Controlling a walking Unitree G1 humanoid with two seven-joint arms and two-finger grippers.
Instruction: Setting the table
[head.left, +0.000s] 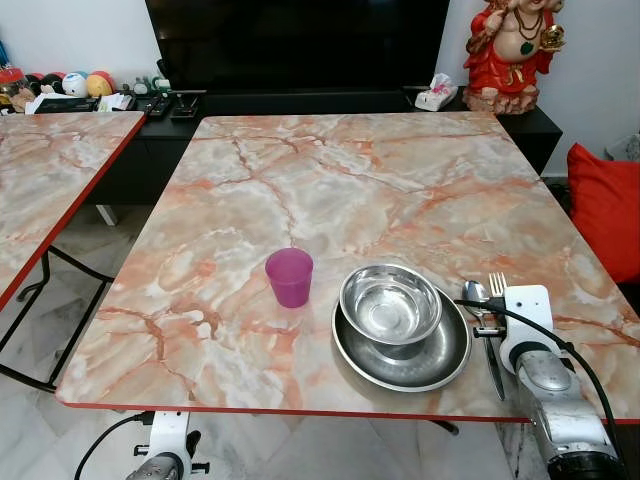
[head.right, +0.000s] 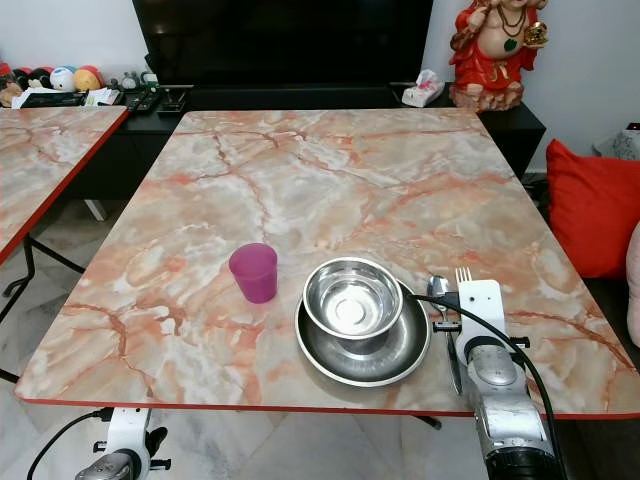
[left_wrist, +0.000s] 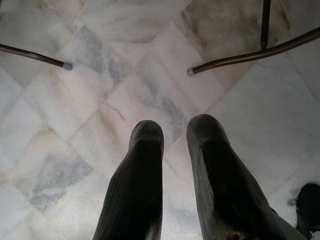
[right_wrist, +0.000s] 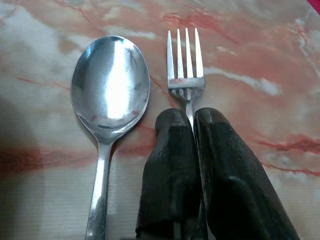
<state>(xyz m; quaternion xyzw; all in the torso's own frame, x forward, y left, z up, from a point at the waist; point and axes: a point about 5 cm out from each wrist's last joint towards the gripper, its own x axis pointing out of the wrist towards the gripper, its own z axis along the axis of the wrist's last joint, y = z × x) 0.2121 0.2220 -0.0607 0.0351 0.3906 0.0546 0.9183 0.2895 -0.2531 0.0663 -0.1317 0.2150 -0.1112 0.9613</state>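
On the marble table, near its front edge, a steel bowl sits in a steel plate. A purple cup stands upright to their left. To their right a spoon and a fork lie side by side, tips pointing away from me. My right gripper is low over the table and shut on the fork's handle just behind the tines. My left gripper hangs below the table edge over the tiled floor, its fingers slightly apart and holding nothing.
A second marble table stands to the left across a narrow floor gap. Behind are a dark TV console and a red statue. A red cushion lies to the right. Metal table legs cross the floor.
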